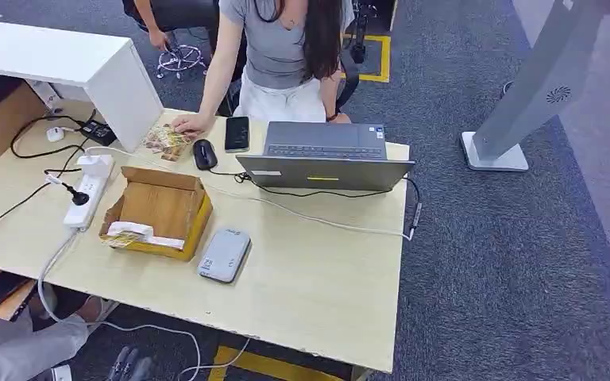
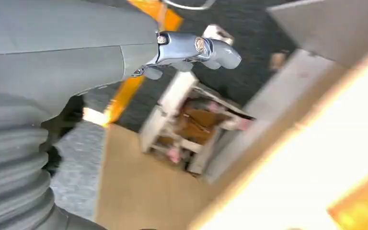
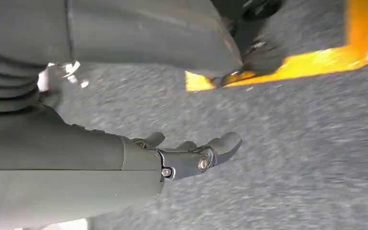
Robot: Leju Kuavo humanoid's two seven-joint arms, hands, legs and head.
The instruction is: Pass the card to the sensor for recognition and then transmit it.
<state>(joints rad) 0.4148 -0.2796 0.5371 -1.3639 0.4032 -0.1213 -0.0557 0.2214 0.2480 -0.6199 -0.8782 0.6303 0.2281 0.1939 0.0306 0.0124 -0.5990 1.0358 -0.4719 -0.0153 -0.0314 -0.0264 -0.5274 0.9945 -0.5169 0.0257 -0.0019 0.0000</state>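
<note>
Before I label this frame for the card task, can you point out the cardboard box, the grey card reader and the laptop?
Cardboard box (image 1: 161,208): head view, on its brown inner floor.
Card reader (image 1: 224,255): head view, middle of its grey top.
Laptop (image 1: 324,140): head view, on its keyboard.

Person (image 1: 286,48) sitting behind table (image 1: 326,294), hand resting by mouse (image 1: 204,153); laptop (image 1: 326,155), phone (image 1: 237,133), power strip (image 1: 89,189) lying there.

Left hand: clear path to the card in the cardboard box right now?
Probably yes. The left hand holds nothing, and the card lies uncovered at the near edge of the open cardboard box, with nothing above it.
</note>
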